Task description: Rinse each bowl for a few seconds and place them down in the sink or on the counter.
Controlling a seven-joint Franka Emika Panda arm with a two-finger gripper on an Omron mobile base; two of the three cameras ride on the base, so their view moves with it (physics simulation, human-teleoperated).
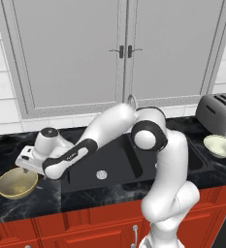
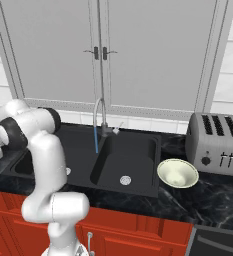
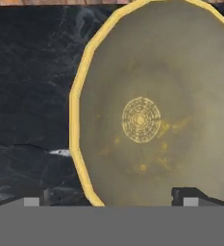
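The tan-gold bowl (image 1: 16, 184) with a mottled inside sits on the black counter (image 1: 8, 145) left of the sink (image 1: 115, 164). My gripper (image 1: 27, 167) hangs just above the bowl's far rim. In the hand view the tan-gold bowl (image 3: 152, 105) lies close below. My open gripper (image 3: 111, 199) straddles its rim, one fingertip (image 3: 34, 199) over the counter (image 3: 31, 72) and the other over the bowl's inside. It holds nothing. The pale cream bowl (image 1: 220, 145) (image 2: 177, 173) rests on the counter right of the sink (image 2: 133, 150).
A silver toaster (image 2: 218, 142) (image 1: 218, 114) stands behind the cream bowl. The curved faucet (image 2: 100, 117) runs a thin blue stream into the sink. My arm reaches leftwards over the left basin. Grey cabinet doors (image 1: 119, 48) fill the wall behind.
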